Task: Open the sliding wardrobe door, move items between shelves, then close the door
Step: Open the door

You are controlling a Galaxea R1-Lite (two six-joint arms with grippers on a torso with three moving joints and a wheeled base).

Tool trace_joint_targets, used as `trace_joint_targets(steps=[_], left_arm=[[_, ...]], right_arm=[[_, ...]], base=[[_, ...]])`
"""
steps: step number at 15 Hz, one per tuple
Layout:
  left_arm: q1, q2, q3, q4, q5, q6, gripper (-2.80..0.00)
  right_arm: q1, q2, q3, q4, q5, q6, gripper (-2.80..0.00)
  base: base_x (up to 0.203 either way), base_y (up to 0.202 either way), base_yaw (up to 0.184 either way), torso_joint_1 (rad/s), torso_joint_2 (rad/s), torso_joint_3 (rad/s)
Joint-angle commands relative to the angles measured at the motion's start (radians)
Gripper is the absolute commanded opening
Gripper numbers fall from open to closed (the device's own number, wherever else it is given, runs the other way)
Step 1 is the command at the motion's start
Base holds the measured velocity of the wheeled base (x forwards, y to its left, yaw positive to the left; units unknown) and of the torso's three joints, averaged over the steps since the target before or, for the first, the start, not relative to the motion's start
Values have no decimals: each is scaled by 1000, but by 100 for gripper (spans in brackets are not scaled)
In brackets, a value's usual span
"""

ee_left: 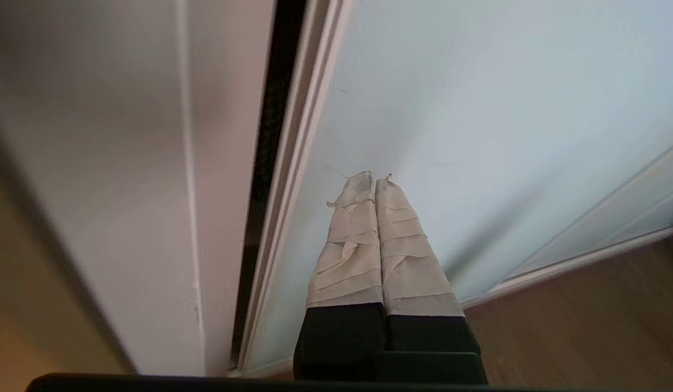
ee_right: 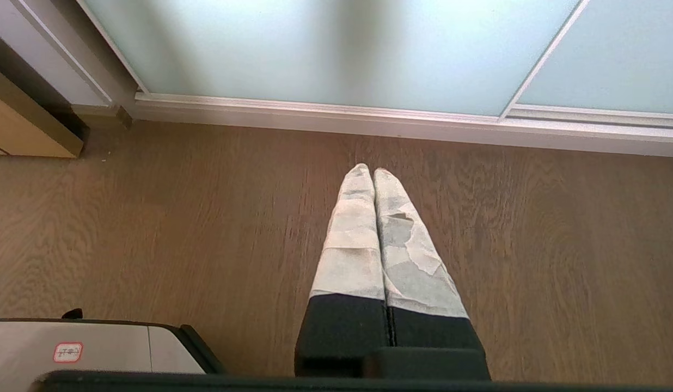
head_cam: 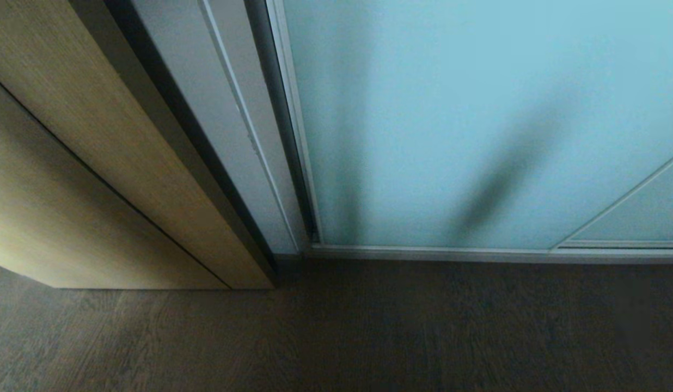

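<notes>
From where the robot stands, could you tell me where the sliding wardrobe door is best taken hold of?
Take the sliding wardrobe door by its thin silver frame edge beside the dark gap. The glass face is flat and offers no handle, so the shut left gripper should probably hook that edge from the gap side.

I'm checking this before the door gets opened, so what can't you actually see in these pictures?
- Bag and shelves: in no view; the frosted sliding door stands in front.
- Door's top and right side: cut off by the head view's edges.
- Contact: the left wrist view cannot show whether the shut left gripper touches the glass.
- Both arms: outside the head view; the right gripper points at the floor.
</notes>
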Motion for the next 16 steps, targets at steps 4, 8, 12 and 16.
trace_joint_targets(steps=[4,8,12,16], left_arm=[[-38,127,-58,-81,89,25,-280],[-73,185,-233,-92,140,41,-280],[-133,215,-223,-273,164,137,-280],[-141,221,-131,-419,166,149,-280]], right_arm=[[0,1,0,0,1,0,-280],[0,1,0,0,1,0,-280],[0,1,0,0,1,0,-280],[0,1,0,0,1,0,-280]], base=[[0,0,0,0,0,0],[0,0,0,0,0,0],[0,0,0,0,0,0],[0,0,0,0,0,0]])
